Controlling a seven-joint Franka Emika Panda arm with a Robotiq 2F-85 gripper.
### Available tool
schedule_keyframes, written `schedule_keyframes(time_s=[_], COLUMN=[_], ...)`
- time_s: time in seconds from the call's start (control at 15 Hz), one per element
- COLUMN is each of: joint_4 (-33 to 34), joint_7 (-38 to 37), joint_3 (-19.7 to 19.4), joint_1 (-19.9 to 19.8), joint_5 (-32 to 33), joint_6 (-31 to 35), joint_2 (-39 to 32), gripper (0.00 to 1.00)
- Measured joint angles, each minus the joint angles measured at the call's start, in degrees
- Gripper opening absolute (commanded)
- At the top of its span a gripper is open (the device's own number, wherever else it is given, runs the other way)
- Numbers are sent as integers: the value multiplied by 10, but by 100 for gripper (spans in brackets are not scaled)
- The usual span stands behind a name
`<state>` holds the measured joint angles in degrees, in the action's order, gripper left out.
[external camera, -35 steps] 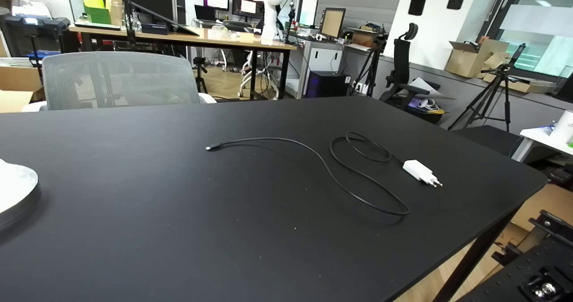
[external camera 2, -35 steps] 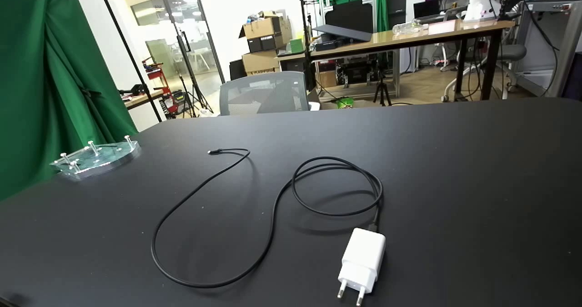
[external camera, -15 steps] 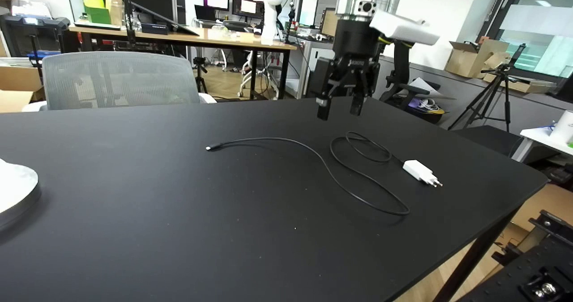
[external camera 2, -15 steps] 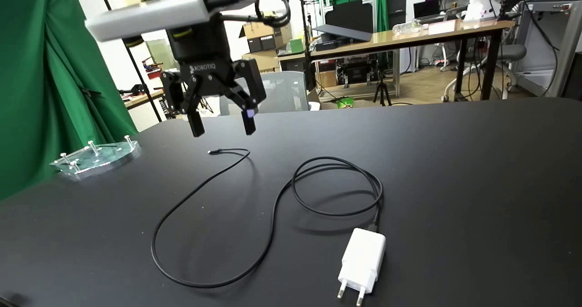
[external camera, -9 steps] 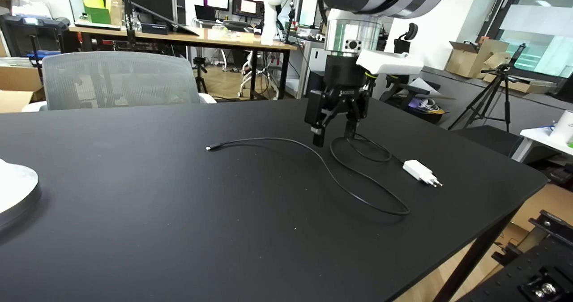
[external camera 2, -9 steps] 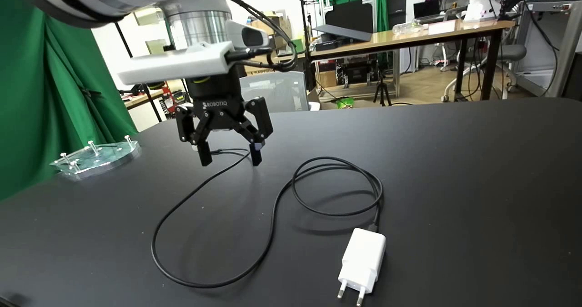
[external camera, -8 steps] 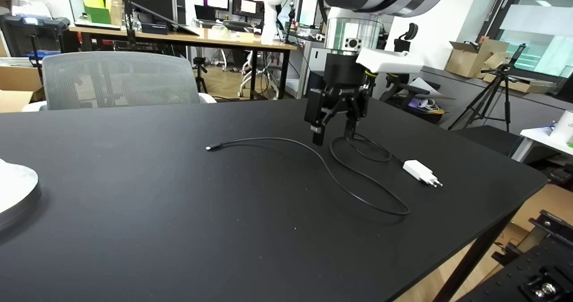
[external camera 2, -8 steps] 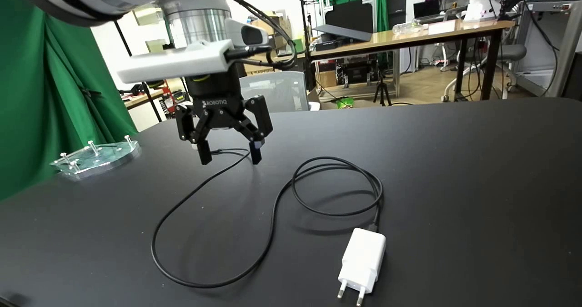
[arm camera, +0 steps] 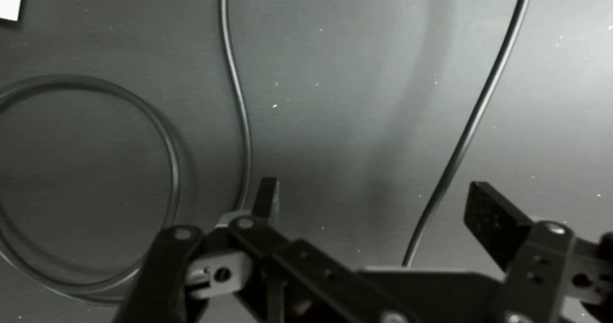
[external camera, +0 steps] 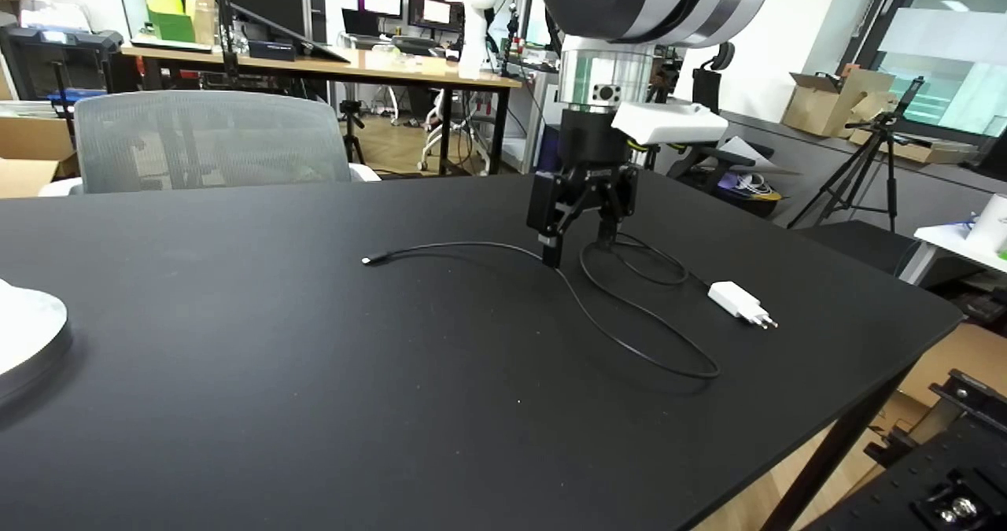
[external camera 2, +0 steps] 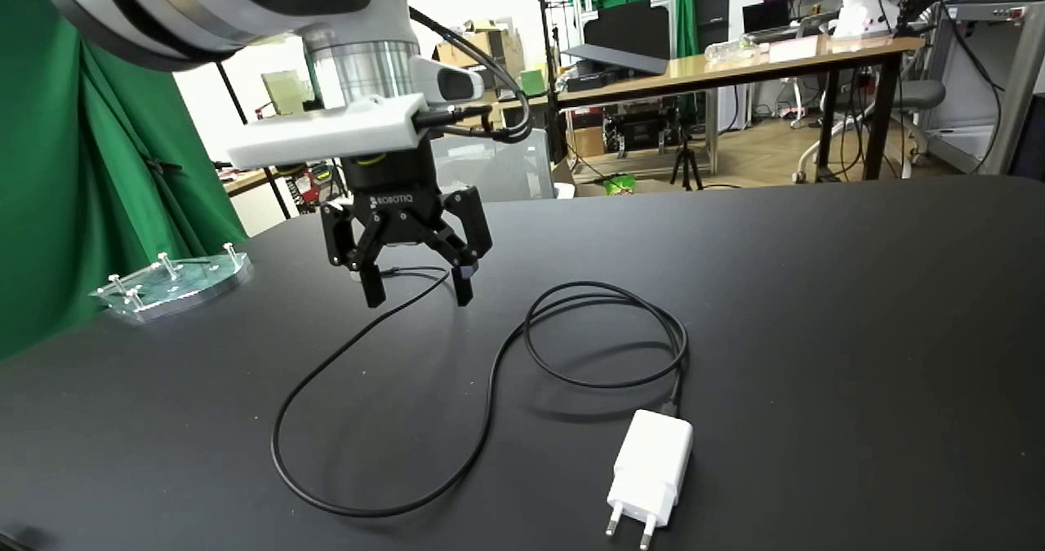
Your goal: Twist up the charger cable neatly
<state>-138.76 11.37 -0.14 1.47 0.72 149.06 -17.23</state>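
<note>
Charger cable [external camera 2: 490, 404], thin, black: white plug [external camera 2: 651, 461] nearest, loose loop, then bends towards the far left corner of the table [external camera 2: 816, 331] in an exterior view. Over its far stretch I have the gripper [external camera 2: 419, 299], fingers [arm camera: 495, 220] parted.

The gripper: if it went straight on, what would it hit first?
Probably the black table: the gripper points down, the charger cable between its fingers in the wrist view. Depth is unclear; the cable might come first.
</note>
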Motion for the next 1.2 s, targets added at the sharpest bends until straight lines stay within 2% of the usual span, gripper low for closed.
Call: schedule_keyframes(time_s=[0.07, 0.13, 0.2, 0.4, 0.8, 0.93, 1.2], joint_4=[8, 16, 24, 49, 97, 105, 108], joint_7=[-6, -11, -14, -23, -34, -35, -38], joint_3=[0, 0, 0, 0, 7, 8, 11], joint_1=[1, 3, 4, 9, 23, 27, 31], joint_5=[8, 16, 22, 34, 36, 37, 39], joint_6=[3, 6, 8, 9, 9, 9, 5], joint_2=[-10, -19, -28, -53, -91, -96, -95], gripper=[75, 75, 68, 45, 5, 0, 2])
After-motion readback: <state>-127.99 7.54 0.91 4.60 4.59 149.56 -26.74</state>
